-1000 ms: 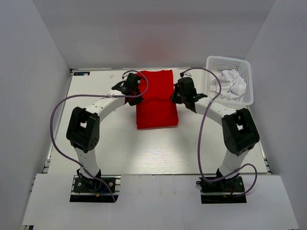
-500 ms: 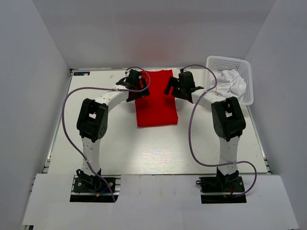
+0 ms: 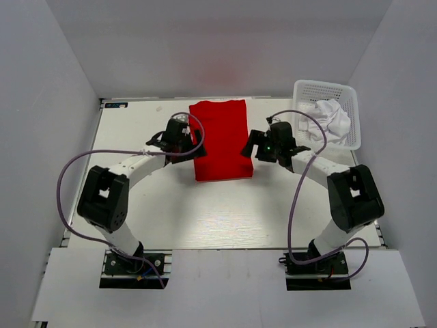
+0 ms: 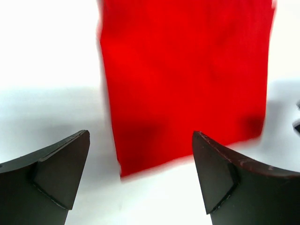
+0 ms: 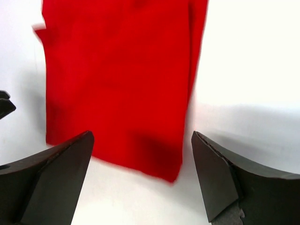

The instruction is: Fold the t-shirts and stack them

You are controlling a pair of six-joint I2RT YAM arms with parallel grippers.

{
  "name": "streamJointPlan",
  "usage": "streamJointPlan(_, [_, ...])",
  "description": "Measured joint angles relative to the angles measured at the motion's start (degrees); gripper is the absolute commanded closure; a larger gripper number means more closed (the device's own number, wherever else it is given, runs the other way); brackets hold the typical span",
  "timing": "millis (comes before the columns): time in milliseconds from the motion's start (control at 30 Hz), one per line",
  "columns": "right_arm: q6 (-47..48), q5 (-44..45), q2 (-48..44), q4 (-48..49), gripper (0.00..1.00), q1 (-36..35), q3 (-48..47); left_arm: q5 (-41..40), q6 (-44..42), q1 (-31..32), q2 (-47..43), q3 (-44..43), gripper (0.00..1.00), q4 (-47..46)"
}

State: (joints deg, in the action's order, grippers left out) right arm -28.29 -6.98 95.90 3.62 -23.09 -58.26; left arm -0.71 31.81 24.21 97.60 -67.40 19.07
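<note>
A red t-shirt lies folded into a long flat rectangle on the white table, its near edge toward the arms. My left gripper hovers open just off the shirt's near left corner, and my right gripper hovers open off its near right corner. The left wrist view shows the red t-shirt beyond my open left gripper, nothing between the fingers. The right wrist view shows the red t-shirt the same way past my open right gripper. A crumpled white t-shirt sits in the basket.
A white plastic basket stands at the table's far right corner. Purple cables loop from both arms over the table. Grey walls close in the table on three sides.
Both grippers went from shut on the red t-shirt's sides to open, letting it go. They then drew back from the far half toward the shirt's near corners.
</note>
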Motion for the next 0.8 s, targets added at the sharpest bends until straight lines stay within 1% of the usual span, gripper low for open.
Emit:
streamJointPlan(100, [-0.6,-2.1,-3.7,0.6,0.10,0.0,6.6,5.3,0.3,0.7,-4.2,8.8,0.00,-3.8])
streamJointPlan(167, [-1.2,-3.3,-4.7,1.1,0.10,0.0,9.9,8.0,0.8,1.3,-4.7,12.9,0.00,-5.4])
streamJointPlan(233, [-1.6,-4.4,-4.7,2.0,0.10,0.0,12.4,9.6,1.1,1.9,-4.0,14.9,0.02,-5.8])
streamJointPlan(300, [-1.8,-5.4,-4.4,2.3,0.10,0.0,14.0,9.9,1.2,2.4,-3.3,15.4,0.06,-5.7])
streamJointPlan(333, [-1.8,-5.6,-4.1,2.4,0.11,0.0,14.1,10.0,1.2,2.7,-3.1,15.4,0.14,-6.0])
streamJointPlan(400, [-1.9,-6.0,-3.1,3.5,0.13,0.0,14.1,9.9,1.2,3.0,-3.1,15.4,0.22,-6.4])
streamJointPlan(433, [-2.0,-6.2,-2.5,4.1,0.16,0.0,14.1,9.9,1.2,3.1,-3.1,15.4,0.30,-6.7])
streamJointPlan(500, [-2.2,-6.7,-1.6,5.6,0.22,0.0,14.0,9.8,0.9,3.2,-3.0,15.4,0.35,-7.1])
streamJointPlan(533, [-2.4,-6.9,-0.9,6.3,0.28,0.0,13.8,9.7,0.9,3.2,-2.6,15.4,0.42,-7.4])
streamJointPlan(567, [-2.3,-7.2,-0.5,6.8,0.28,0.0,13.6,9.6,0.8,3.3,-2.3,15.4,0.42,-7.5])
streamJointPlan(667, [-2.6,-7.9,1.7,8.3,0.38,0.1,12.5,8.5,0.7,3.3,-0.4,15.3,0.49,-7.4])
streamJointPlan(733, [-2.7,-8.5,3.0,9.2,0.46,0.1,11.7,8.0,0.7,3.3,0.2,14.7,0.56,-7.4])
streamJointPlan(767, [-2.8,-8.5,3.6,9.3,0.48,0.1,11.3,7.8,0.6,3.3,0.6,14.3,0.65,-7.1])
streamJointPlan(800, [-2.8,-9.0,4.1,9.6,0.56,0.1,11.1,7.4,0.5,3.3,1.3,13.6,0.73,-7.0])
